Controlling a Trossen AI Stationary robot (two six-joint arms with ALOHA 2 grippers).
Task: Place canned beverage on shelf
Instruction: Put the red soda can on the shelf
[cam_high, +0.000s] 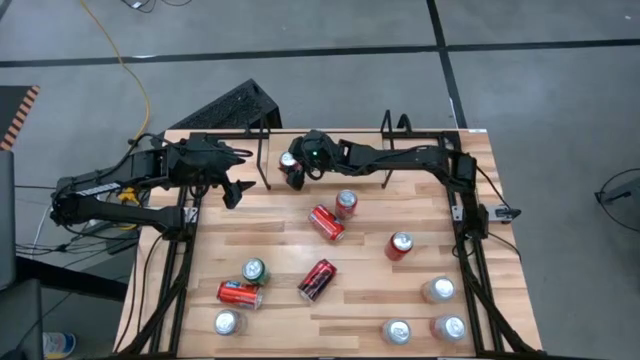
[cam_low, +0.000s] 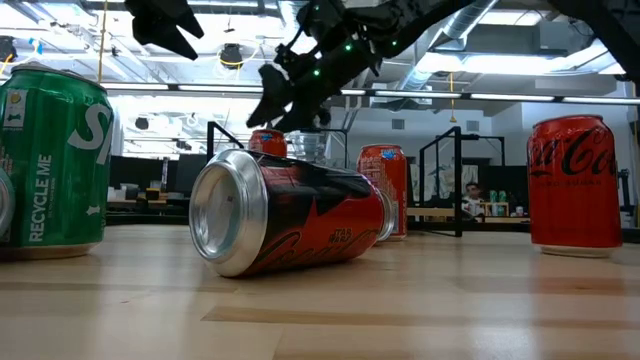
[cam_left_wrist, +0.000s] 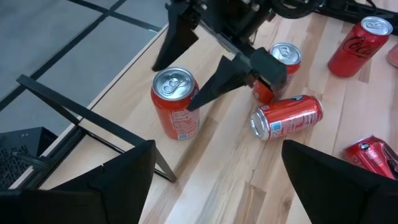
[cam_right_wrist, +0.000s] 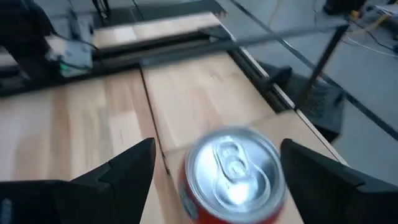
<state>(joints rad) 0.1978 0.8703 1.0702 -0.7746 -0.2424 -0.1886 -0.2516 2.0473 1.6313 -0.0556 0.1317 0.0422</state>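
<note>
A red canned beverage (cam_high: 289, 160) stands upright on its base on the raised shelf board at the table's far edge, next to the left upright loop (cam_high: 264, 150) of the thin black shelf. My right gripper (cam_high: 293, 172) is open. Its fingers stand on either side of the can (cam_right_wrist: 233, 168) with a gap on each side. The left wrist view shows the same can (cam_left_wrist: 175, 102) between those fingers. My left gripper (cam_high: 240, 176) is open and empty, a little to the left of the can and the shelf loop.
Several more cans stand or lie across the table: a lying red one (cam_high: 325, 222), an upright one (cam_high: 346, 203), a dark one lying (cam_high: 317, 280) and a green one (cam_high: 254, 270). The shelf's right loop (cam_high: 388, 130) stands at the far edge. Black rails (cam_high: 468, 250) edge the table.
</note>
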